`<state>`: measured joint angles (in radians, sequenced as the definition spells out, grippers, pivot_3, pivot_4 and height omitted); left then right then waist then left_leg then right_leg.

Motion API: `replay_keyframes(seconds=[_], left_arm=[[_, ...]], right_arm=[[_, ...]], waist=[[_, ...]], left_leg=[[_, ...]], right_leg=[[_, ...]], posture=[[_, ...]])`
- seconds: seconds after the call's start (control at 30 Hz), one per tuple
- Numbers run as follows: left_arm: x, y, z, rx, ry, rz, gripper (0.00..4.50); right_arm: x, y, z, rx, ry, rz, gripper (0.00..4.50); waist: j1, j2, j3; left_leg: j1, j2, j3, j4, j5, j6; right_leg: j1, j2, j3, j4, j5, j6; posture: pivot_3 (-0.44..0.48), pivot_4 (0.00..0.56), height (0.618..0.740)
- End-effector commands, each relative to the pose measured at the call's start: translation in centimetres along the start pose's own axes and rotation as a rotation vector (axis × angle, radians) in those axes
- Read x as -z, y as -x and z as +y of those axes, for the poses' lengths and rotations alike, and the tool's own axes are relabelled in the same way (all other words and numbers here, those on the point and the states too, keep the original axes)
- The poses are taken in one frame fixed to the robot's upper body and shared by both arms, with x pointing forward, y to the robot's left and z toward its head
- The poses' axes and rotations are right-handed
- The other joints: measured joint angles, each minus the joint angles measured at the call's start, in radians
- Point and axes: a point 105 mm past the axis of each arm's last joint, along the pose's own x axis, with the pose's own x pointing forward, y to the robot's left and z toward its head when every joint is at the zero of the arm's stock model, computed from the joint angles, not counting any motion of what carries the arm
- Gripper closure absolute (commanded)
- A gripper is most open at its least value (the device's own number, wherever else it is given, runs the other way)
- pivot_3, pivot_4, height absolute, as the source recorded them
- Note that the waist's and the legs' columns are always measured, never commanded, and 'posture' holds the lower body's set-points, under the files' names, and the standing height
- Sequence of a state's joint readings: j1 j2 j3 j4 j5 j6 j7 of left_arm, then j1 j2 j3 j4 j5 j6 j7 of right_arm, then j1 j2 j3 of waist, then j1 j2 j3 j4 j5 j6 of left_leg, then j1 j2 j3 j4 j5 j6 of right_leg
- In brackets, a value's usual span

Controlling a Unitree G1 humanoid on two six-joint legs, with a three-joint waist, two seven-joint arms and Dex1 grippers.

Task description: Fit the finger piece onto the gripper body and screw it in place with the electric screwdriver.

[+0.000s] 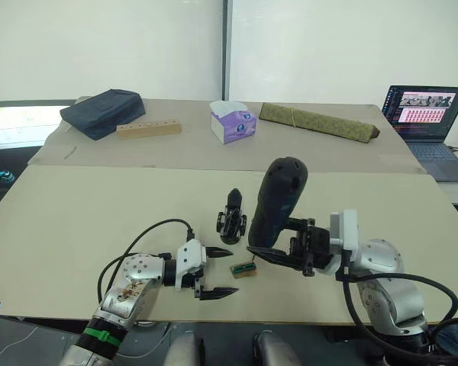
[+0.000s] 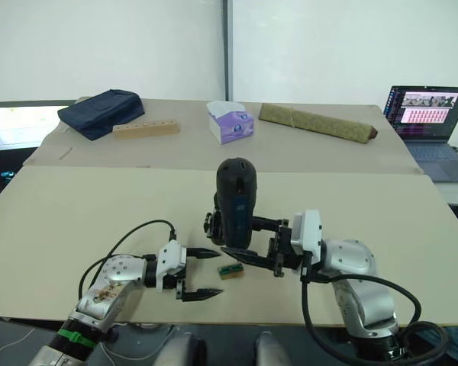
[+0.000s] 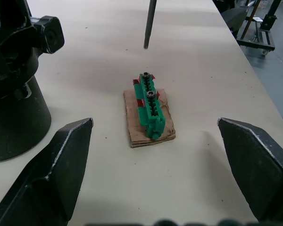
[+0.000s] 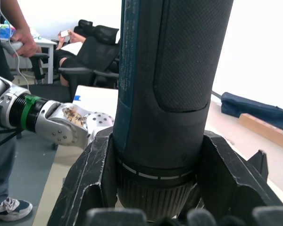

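On the worktop [image 1: 76, 206] before me, my right pincer [image 1: 278, 255] gripped the electric screwdriver [image 1: 278, 200] low on its barrel, holding it nearly upright, rounded end up. Its thin bit [image 3: 150, 23] hung just above the small green-and-brown block [image 1: 243, 269]. My left pincer [image 1: 217, 272] rested beside that block, fingers [image 3: 52, 174] spread wide and holding nothing. Just beyond the block, left of the screwdriver, stood the gripper body [image 1: 232, 216], upright on the worktop.
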<state>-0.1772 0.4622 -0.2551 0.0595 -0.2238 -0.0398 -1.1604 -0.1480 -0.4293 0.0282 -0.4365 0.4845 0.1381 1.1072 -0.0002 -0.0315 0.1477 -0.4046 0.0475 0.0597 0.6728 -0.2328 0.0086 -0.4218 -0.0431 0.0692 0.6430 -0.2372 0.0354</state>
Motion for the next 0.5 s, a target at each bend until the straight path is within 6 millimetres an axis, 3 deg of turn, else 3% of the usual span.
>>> replay_keyframes(seconds=[0.03,0.5], left_arm=[[1.19,-0.32,-0.91,0.025,0.040,0.027,0.00],[1.10,-0.23,-1.14,0.033,0.041,0.028,0.00]], right_arm=[[-1.06,-0.15,-0.01,-0.015,0.056,-0.025,2.56],[-0.91,-0.38,-0.01,-0.016,0.054,-0.026,2.56]], waist=[[0.000,0.000,0.000],[-0.002,0.000,0.000]], left_leg=[[0.000,0.000,0.000,0.000,0.000,0.000],[0.000,0.000,0.000,0.000,0.000,0.000]], right_leg=[[0.000,0.000,0.000,0.000,0.000,0.000],[0.000,0.000,0.000,0.000,0.000,0.000]], posture=[[0.000,0.150,0.740],[0.000,0.150,0.740]])
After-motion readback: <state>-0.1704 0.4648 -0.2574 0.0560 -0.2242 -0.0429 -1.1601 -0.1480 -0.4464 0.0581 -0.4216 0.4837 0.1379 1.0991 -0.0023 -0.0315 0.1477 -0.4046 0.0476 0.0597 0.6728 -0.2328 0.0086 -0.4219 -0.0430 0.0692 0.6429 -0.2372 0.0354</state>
